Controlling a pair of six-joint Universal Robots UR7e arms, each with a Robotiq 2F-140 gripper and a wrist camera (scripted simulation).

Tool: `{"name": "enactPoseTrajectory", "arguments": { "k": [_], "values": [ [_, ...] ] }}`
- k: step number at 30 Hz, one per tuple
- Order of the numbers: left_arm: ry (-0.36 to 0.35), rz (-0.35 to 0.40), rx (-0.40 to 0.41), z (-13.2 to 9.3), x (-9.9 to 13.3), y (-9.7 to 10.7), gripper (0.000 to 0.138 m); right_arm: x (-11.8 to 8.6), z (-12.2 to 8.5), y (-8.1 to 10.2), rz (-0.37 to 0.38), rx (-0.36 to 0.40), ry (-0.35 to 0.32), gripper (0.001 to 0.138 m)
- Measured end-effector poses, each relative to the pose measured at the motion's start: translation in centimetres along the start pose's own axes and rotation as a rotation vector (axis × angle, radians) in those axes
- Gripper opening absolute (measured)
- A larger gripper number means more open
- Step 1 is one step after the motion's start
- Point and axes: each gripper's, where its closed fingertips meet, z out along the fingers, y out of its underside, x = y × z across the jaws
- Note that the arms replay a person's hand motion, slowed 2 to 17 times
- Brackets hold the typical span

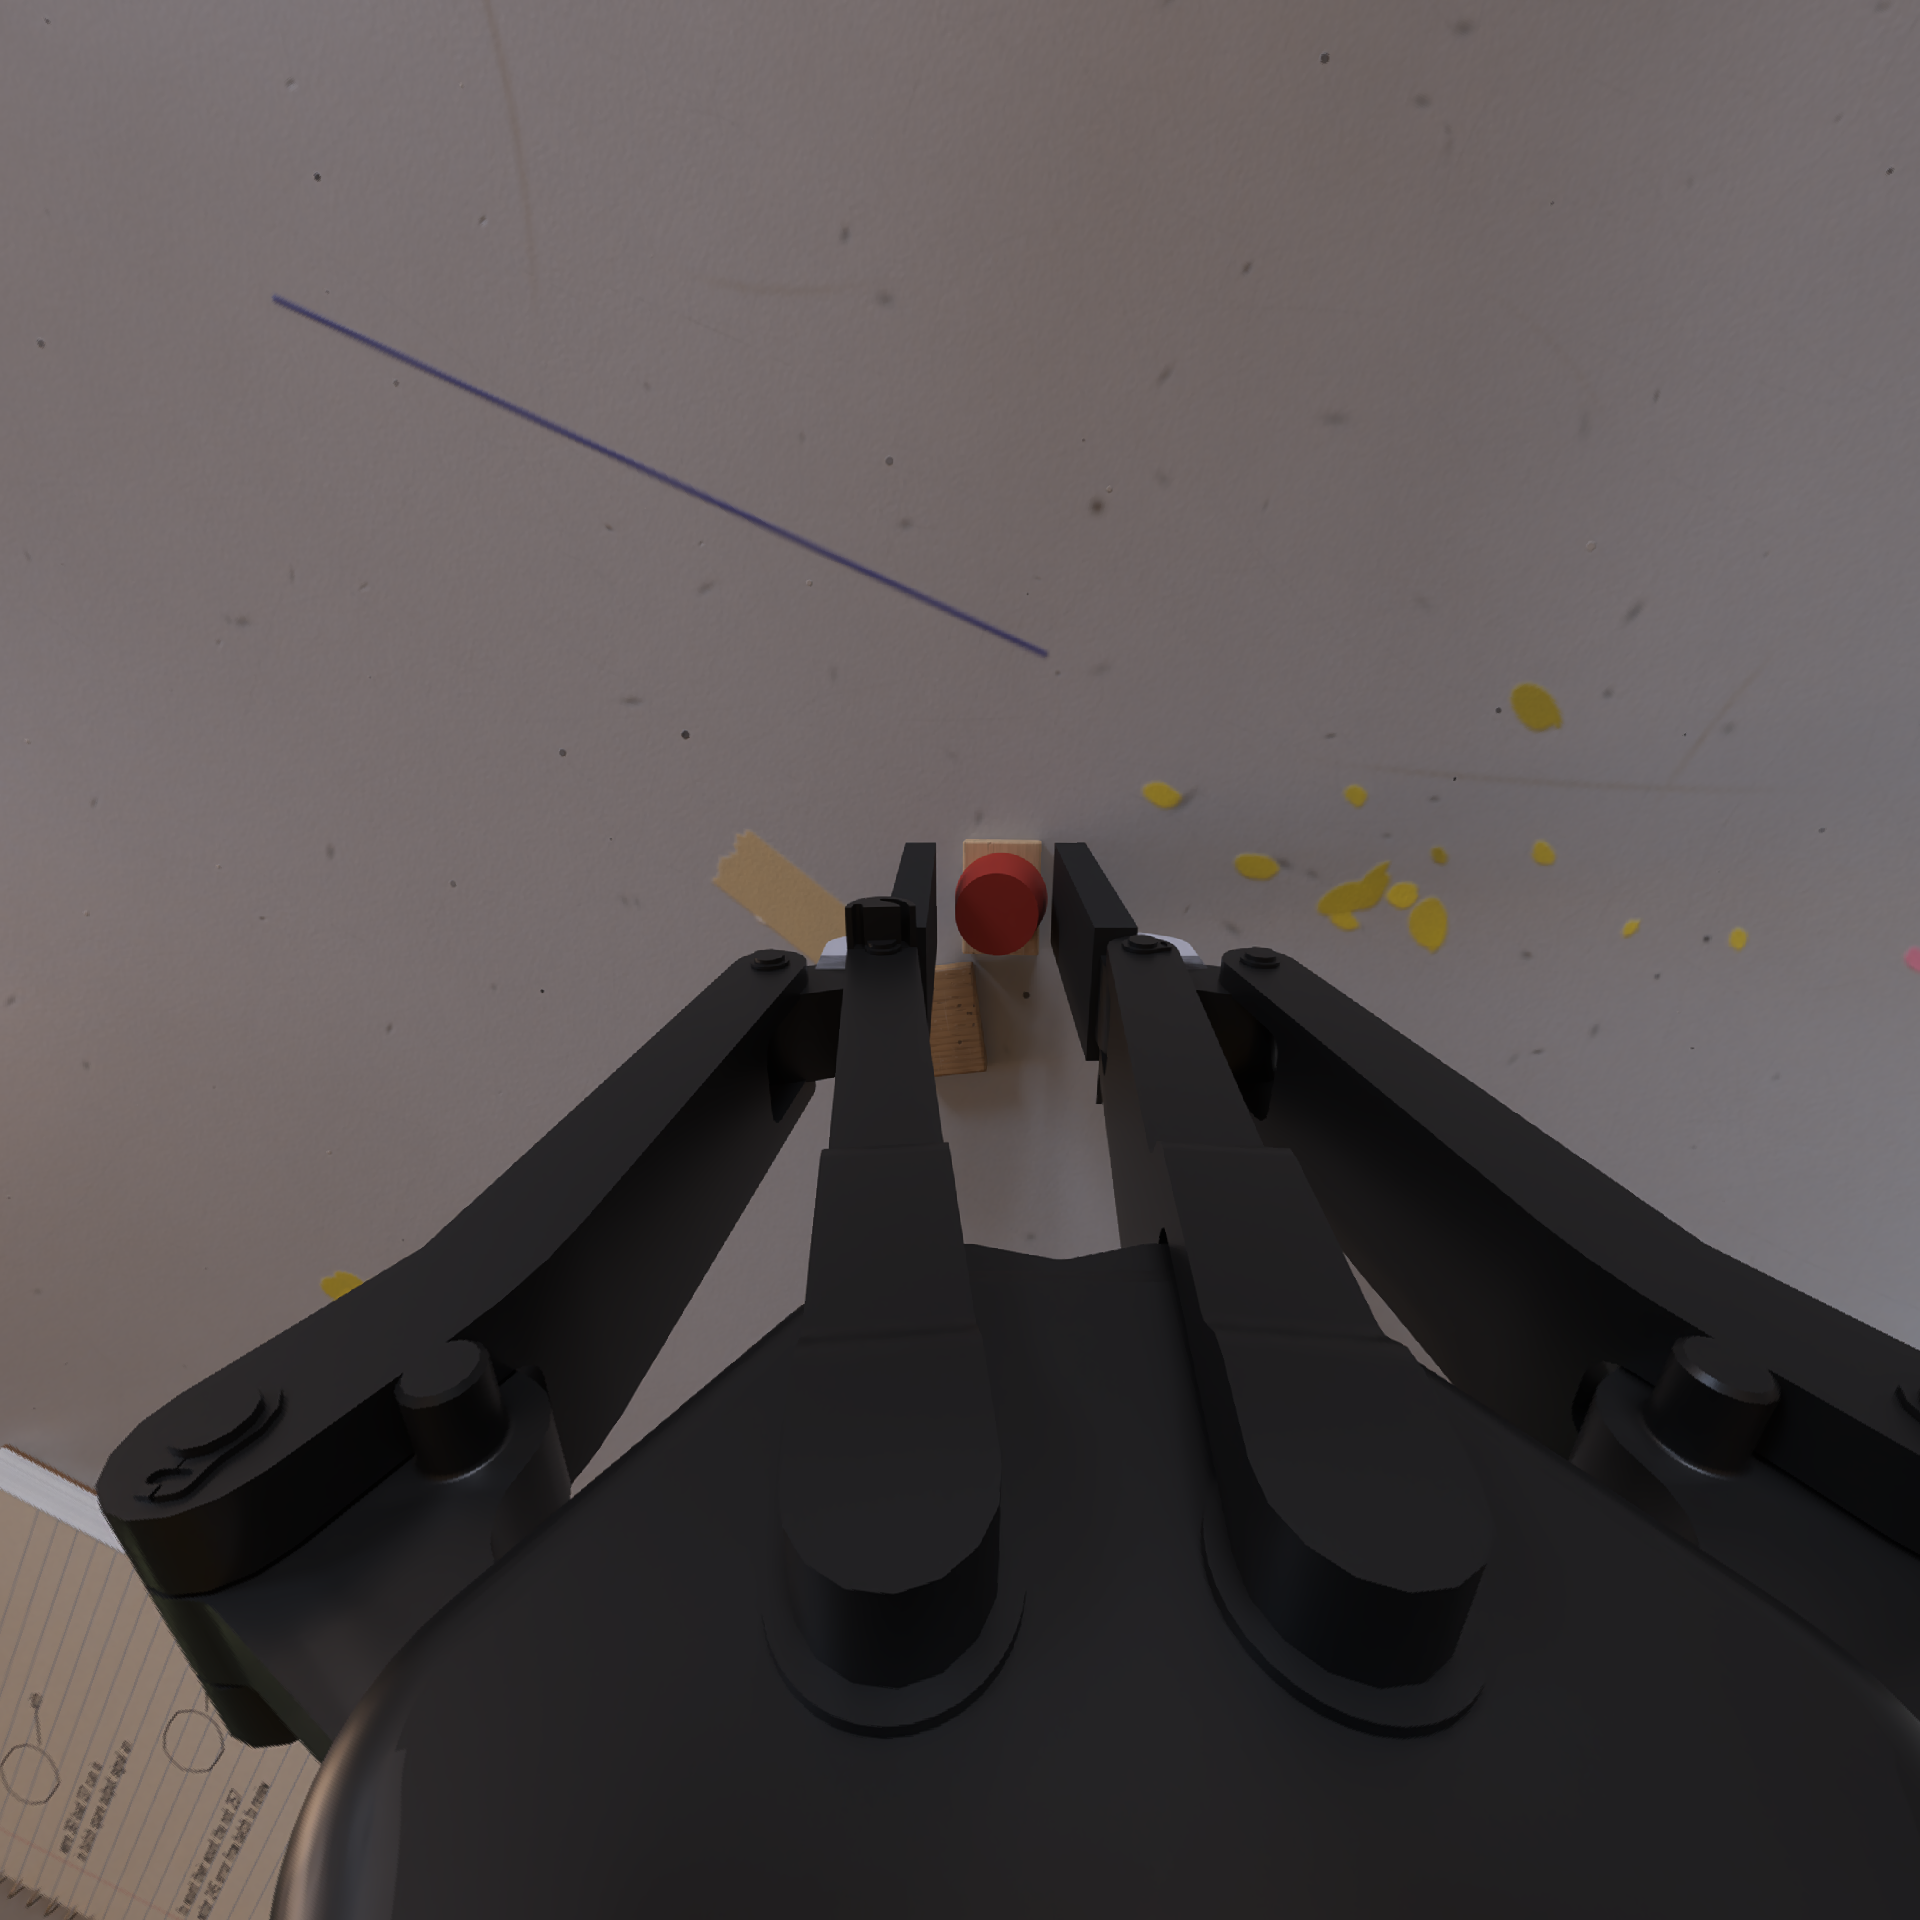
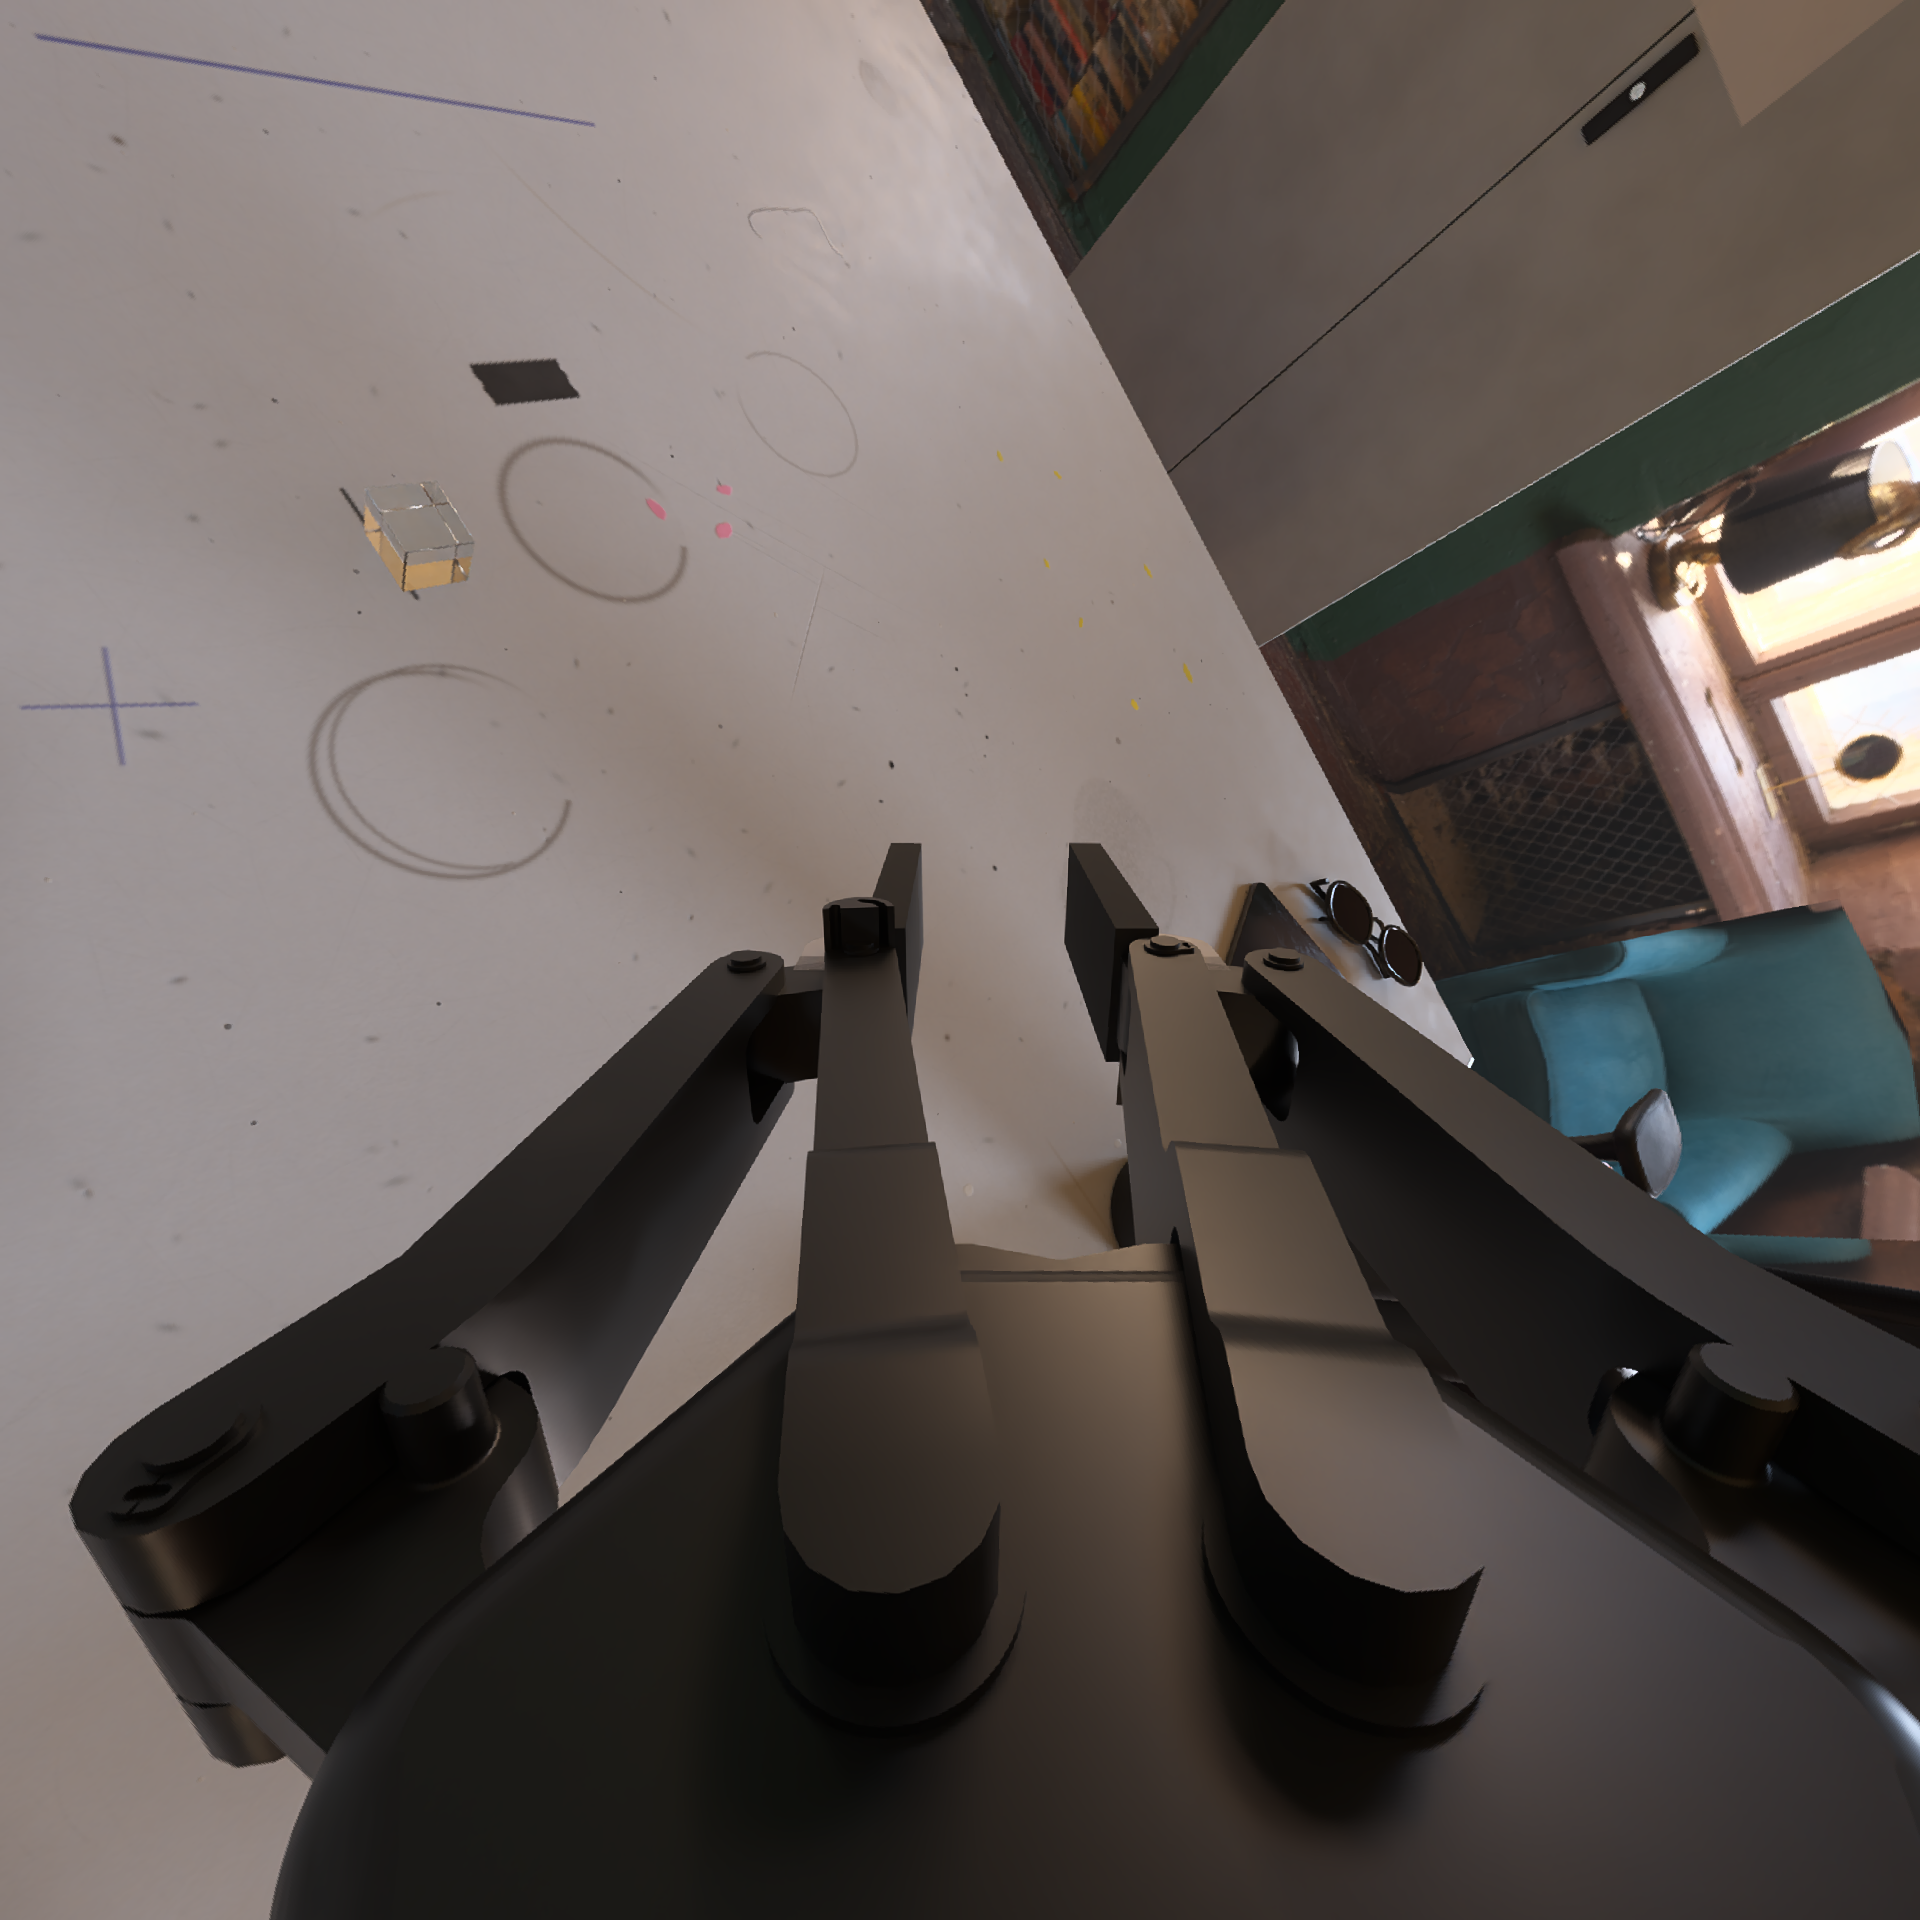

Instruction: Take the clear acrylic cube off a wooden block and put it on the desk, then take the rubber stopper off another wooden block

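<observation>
In the left wrist view a red rubber stopper (image 1: 1000, 902) stands on a small wooden block (image 1: 1003, 850) on the white desk. My left gripper (image 1: 994, 868) is open with one finger on each side of the stopper, a narrow gap showing on both sides. A second wooden block (image 1: 956, 1023) lies just nearer, partly behind my left finger. In the right wrist view the clear acrylic cube (image 2: 416, 514) sits far left on the desk; its lower part looks golden, and I cannot tell whether wood lies under it. My right gripper (image 2: 994, 883) is open and empty above the desk.
Tan tape (image 1: 774, 878), yellow spatter (image 1: 1382, 899) and a lined notebook (image 1: 104, 1714) are on the desk near the left gripper. A black tape patch (image 2: 525, 381) and ring marks lie near the cube. Sunglasses (image 2: 1366, 935) rest by the desk's right edge.
</observation>
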Motion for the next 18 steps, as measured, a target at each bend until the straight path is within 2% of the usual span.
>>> {"name": "enactPoseTrajectory", "arguments": {
  "k": [4,18],
  "values": [
    [0.001,0.003,-0.001,0.04,0.05,0.03,0.024,0.03,-0.06,0.04,0.002,0.002,0.000,0.038],
    [-0.018,0.001,-0.006,-0.19,-0.09,0.27,0.024,0.21,-0.38,0.18,0.012,0.013,0.004,0.038]
  ]
}}
